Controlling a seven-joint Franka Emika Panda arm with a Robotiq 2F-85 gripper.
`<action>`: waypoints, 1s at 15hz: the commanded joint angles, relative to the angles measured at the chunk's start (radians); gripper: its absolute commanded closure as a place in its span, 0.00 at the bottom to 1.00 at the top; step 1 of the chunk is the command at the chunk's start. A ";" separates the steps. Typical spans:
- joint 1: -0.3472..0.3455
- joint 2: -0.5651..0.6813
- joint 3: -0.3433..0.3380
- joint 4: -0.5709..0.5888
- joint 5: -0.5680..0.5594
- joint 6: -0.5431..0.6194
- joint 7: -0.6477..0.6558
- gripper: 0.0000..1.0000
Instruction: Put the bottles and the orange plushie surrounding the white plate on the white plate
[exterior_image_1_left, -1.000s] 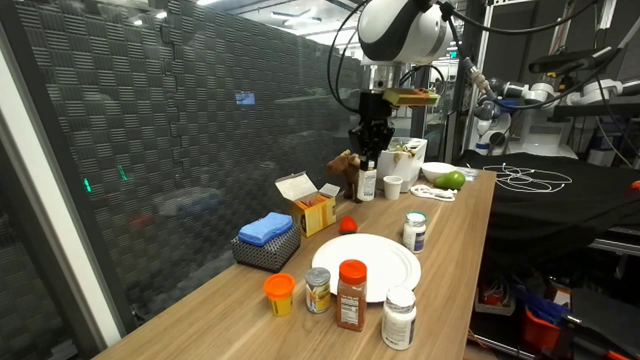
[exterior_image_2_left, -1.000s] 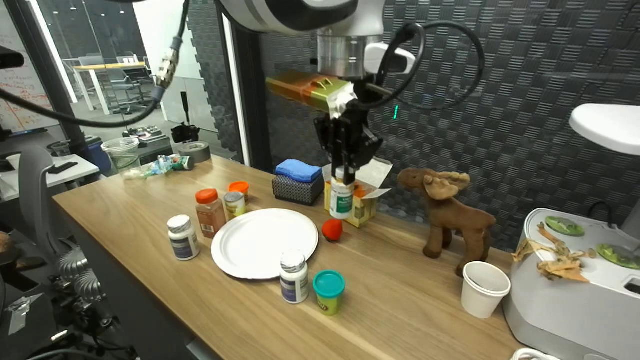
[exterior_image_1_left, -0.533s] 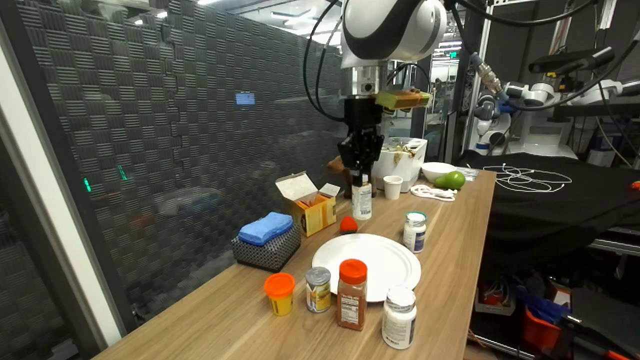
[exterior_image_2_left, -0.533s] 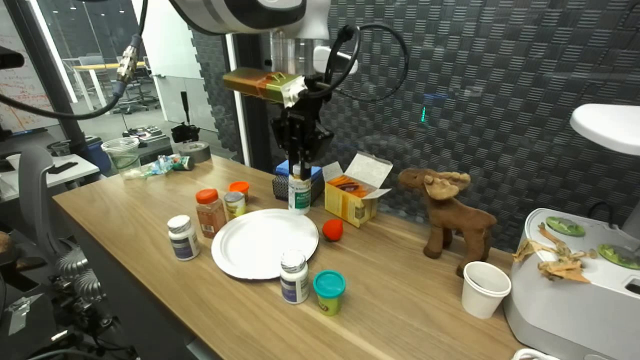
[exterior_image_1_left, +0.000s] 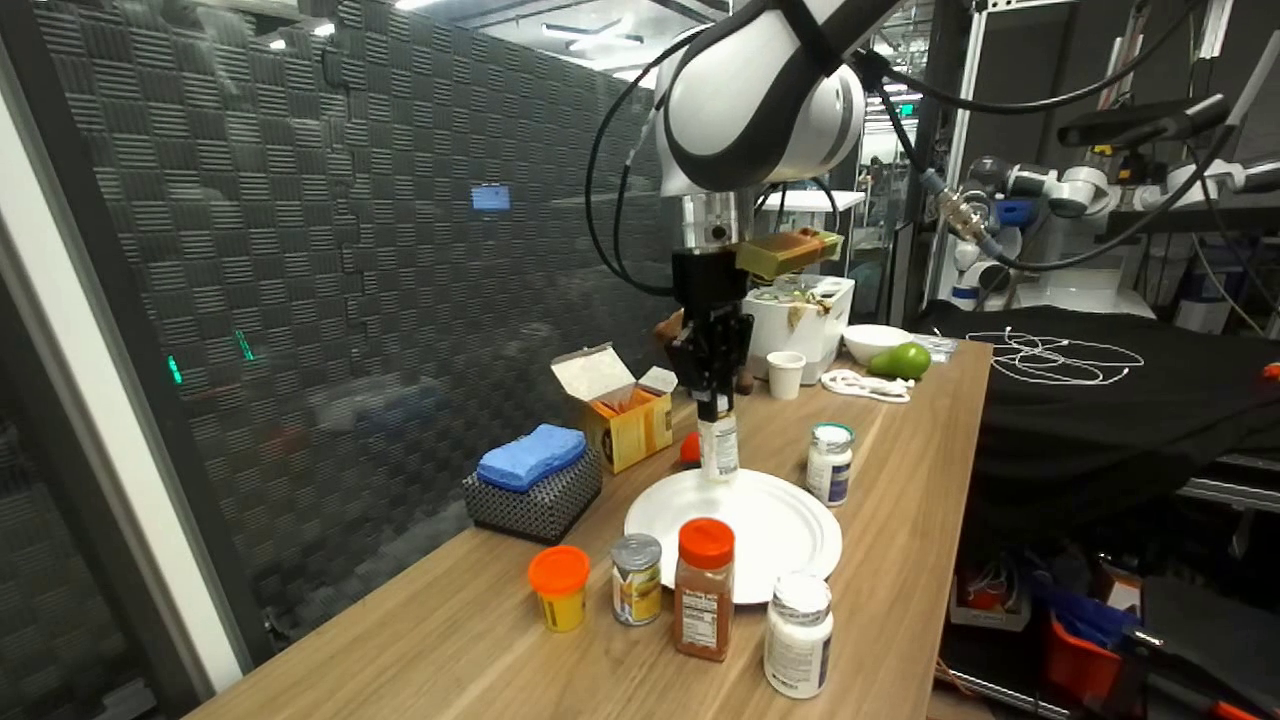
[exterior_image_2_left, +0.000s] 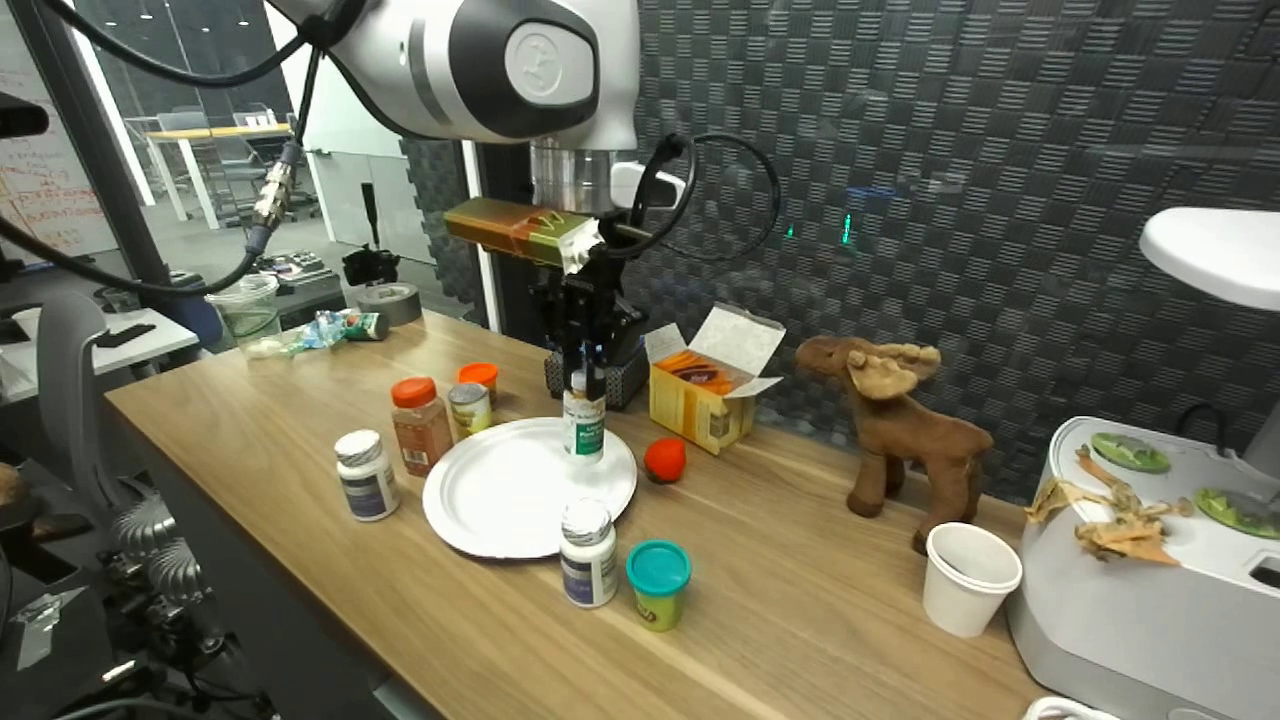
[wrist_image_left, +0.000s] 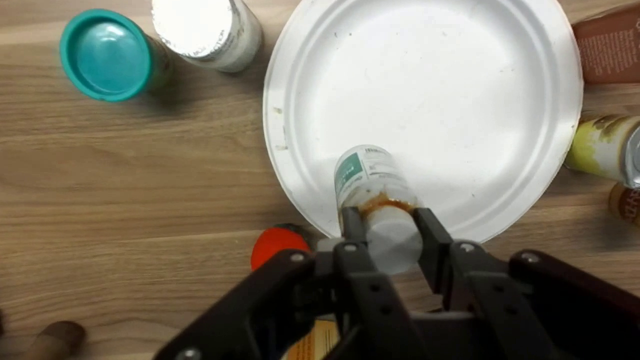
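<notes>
White bottle (wrist_image_left: 370, 172) is neck-pinched in your gripper (wrist_image_left: 388, 217) over the white plate (wrist_image_left: 425, 90), base down, probably so you can stand it there; can't tell if it's touching.

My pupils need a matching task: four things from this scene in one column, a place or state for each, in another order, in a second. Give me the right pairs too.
Things:
1. green-labelled bottle
2. white plate
3. yellow carton
4. blue cloth

Places and states:
a. open at the top
b. on top of a dark box
c. held in the gripper
d. round, flat on the wooden table

Right pairs: 1-c, 2-d, 3-a, 4-b
</notes>
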 joint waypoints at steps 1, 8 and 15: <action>-0.005 0.026 0.026 0.033 0.032 0.020 -0.017 0.93; -0.010 0.064 0.054 0.042 0.087 0.024 -0.051 0.93; -0.012 0.081 0.057 0.036 0.083 0.044 -0.082 0.43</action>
